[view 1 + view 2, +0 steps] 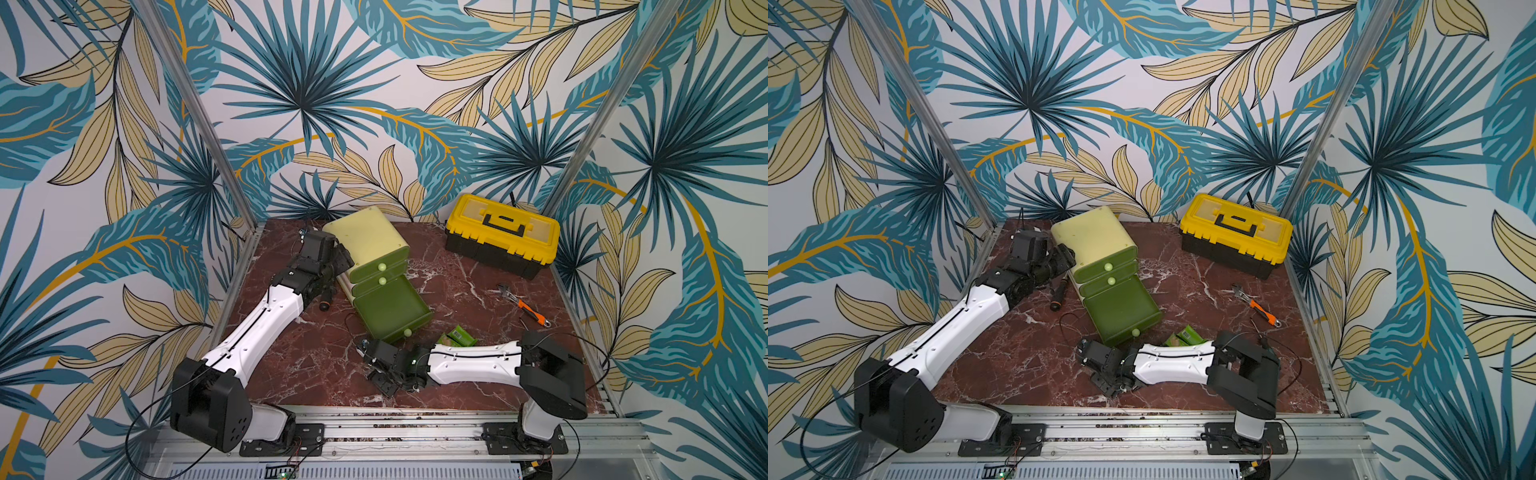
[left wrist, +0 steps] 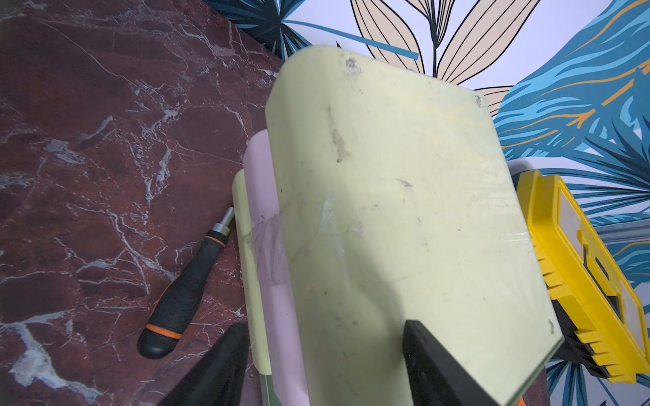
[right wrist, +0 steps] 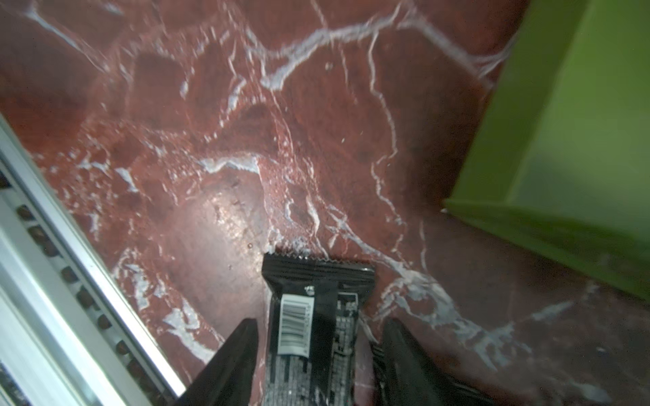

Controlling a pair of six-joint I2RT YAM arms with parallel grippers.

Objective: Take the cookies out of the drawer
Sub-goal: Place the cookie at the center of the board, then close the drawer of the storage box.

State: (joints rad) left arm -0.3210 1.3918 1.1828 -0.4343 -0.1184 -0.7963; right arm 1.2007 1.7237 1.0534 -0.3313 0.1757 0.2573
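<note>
**A:** Where are the cookies now?

**B:** One black packet (image 3: 316,281) with a white barcode label is between the fingers of the right gripper (image 3: 320,321). It is over the table (image 3: 176,140), near the front corner of the open drawer (image 3: 562,140). The green packets (image 1: 460,335) lie on the table just behind the right arm (image 1: 473,365), close to the front of the drawer.

**A:** Does the right gripper hold the black one?

**B:** It seems not. The jaws are parted, and a thin gap shows on each side of the packet. Whether the packet rests on the table, I cannot tell.

**A:** And the left gripper?

**B:** The left gripper (image 2: 325,323) is at the cabinet (image 2: 387,211), well apart from the cookies. Its jaws stand wide, one finger on the top plate and the other along the side wall. Whether they press on the cabinet, I cannot tell. A screwdriver (image 2: 186,291) lies on the table just beside the cabinet.
</note>
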